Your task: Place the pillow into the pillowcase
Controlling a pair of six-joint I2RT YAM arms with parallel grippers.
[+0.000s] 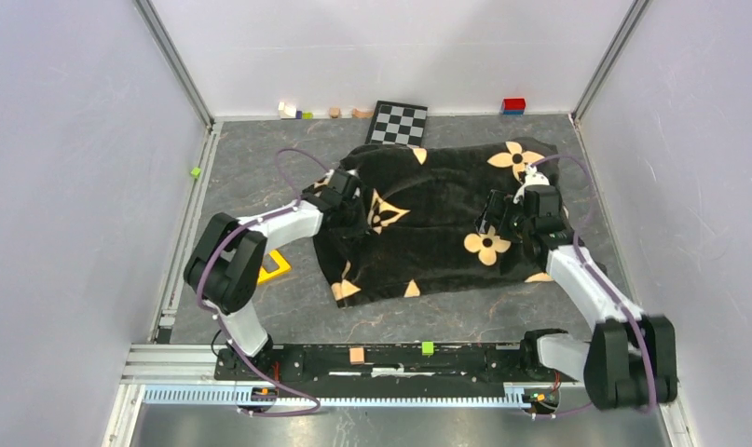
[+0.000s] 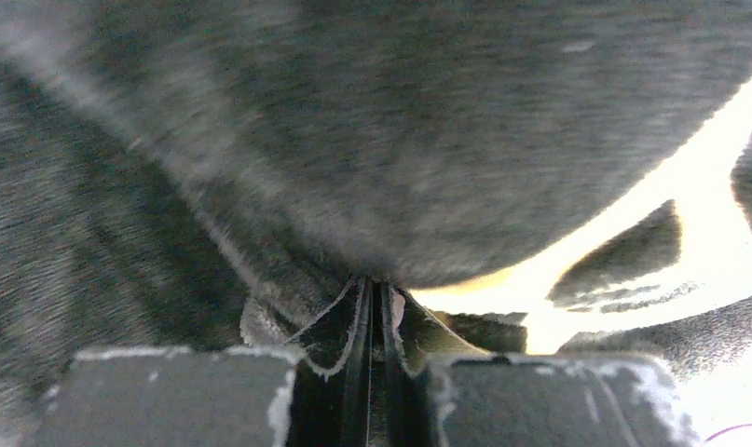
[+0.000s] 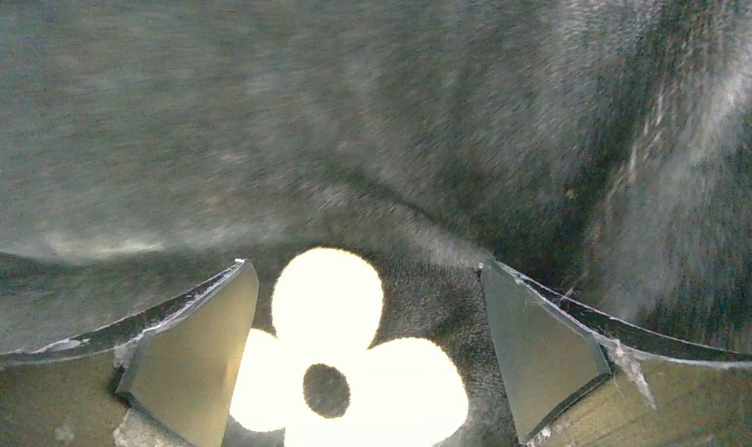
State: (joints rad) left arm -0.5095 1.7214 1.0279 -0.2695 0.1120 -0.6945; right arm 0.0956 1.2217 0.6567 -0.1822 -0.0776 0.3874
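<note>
The black plush pillowcase point(image 1: 437, 209) with tan flower and star motifs lies bulging across the middle of the table. No pillow shows in any view. My left gripper point(image 1: 351, 201) is at the case's left edge. In the left wrist view its jaws point(image 2: 376, 287) are closed together, pinching a fold of the black fabric point(image 2: 400, 140). My right gripper point(image 1: 493, 220) hovers over the case's right part. In the right wrist view it point(image 3: 367, 346) is wide open above the fabric point(image 3: 307, 140), with a tan flower motif point(image 3: 353, 368) between the fingers.
A black-and-white checkered board point(image 1: 397, 122) leans at the back wall, with small blocks point(image 1: 293, 111) to its left and a red-and-blue block point(image 1: 513, 105) to its right. A yellow triangle point(image 1: 274, 265) lies under the left arm. A green cube point(image 1: 195, 172) sits at the left wall.
</note>
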